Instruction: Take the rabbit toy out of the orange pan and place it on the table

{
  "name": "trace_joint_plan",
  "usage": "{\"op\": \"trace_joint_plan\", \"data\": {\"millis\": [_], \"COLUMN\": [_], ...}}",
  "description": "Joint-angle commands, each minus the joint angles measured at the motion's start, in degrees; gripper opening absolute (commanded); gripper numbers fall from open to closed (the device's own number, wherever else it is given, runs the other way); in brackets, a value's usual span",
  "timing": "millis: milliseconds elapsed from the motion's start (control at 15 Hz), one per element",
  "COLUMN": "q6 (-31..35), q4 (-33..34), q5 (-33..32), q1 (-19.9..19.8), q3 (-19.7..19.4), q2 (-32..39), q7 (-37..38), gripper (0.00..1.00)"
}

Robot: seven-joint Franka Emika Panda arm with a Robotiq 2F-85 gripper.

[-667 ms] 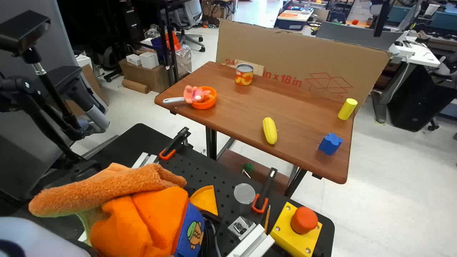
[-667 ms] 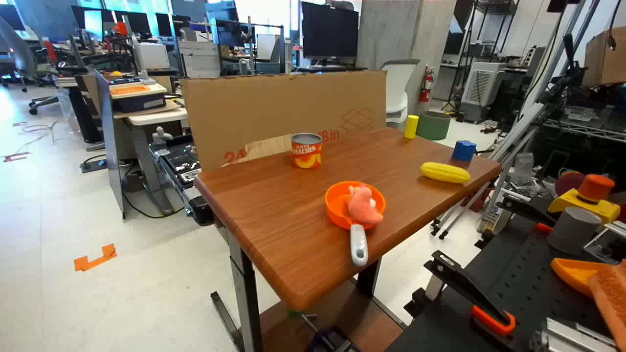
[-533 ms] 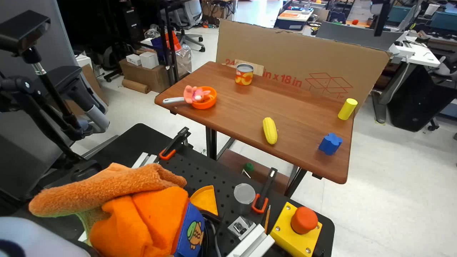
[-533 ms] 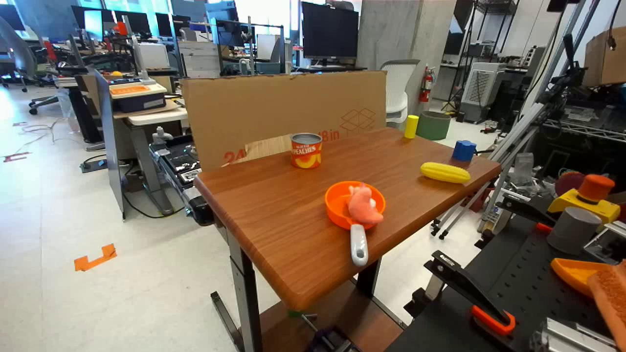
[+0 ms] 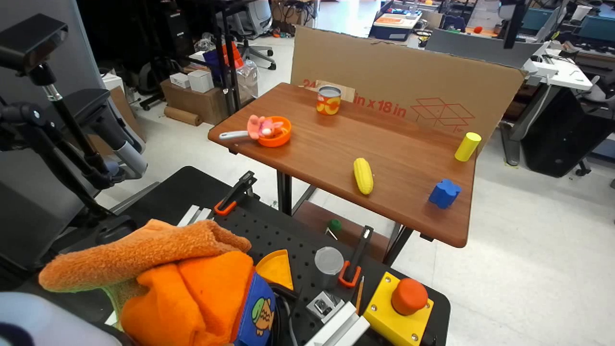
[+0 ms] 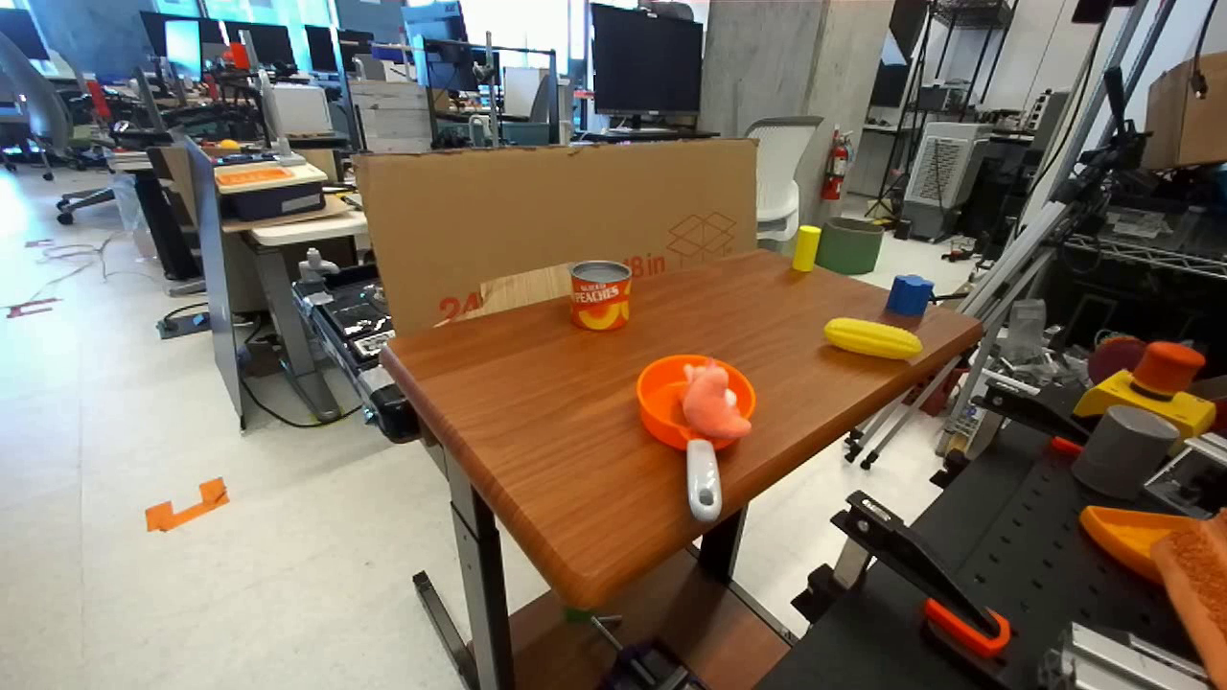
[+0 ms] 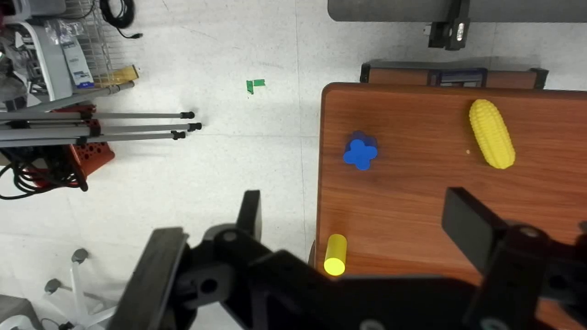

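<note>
The rabbit toy [image 6: 711, 402] is in the orange pan [image 6: 659, 398], lying across the rim on the side of its grey handle [image 6: 704, 482], as both exterior views show. The pan sits on the brown wooden surface [image 6: 537, 422] near one end, the handle reaching toward the edge. At that same end a can of peaches [image 6: 601, 297] stands upright near the cardboard panel [image 6: 556, 211]. Toward the opposite end, well apart from the pan, are a yellow corn toy [image 7: 492, 134] lying near the edge opposite the panel, a blue flower-shaped block [image 7: 360, 153] and a yellow cylinder [image 7: 336, 254], the cylinder nearest the panel of these three. In the wrist view the pincer [image 7: 357, 213] is spread wide and has hold of nothing: one finger [image 7: 249, 210] shows against the pale floor [image 7: 229, 160], the other against the surface. In an exterior view a black perforated board [image 5: 269, 226] carries a yellow box [image 5: 382, 305] with a red button [image 5: 409, 296].
</note>
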Motion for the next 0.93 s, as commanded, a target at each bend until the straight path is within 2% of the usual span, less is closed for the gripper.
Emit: {"op": "trace_joint_plan", "data": {"millis": [0,133,200,400,600,867], "q6": [-0.1,-0.1,-0.2,5.0,8.3,10.8], "q4": [0.1,0.1,1.5,0.0,-2.8,-4.5], "q5": [0.0,0.0,0.7,4.3,14.1,23.1], "q1": [0.2,0.2,0.7,3.5,9.1,14.5], "q3": [-0.1,-0.1,0.2,1.1,3.2,7.9], "q2": [0.0,0.0,2.3,5.0,9.3,18.0], "q7": [0.0,0.0,0.7,0.8,-1.9,-4.4], "gripper": [1.0,1.0,1.0,1.0,1.0,1.0]}}
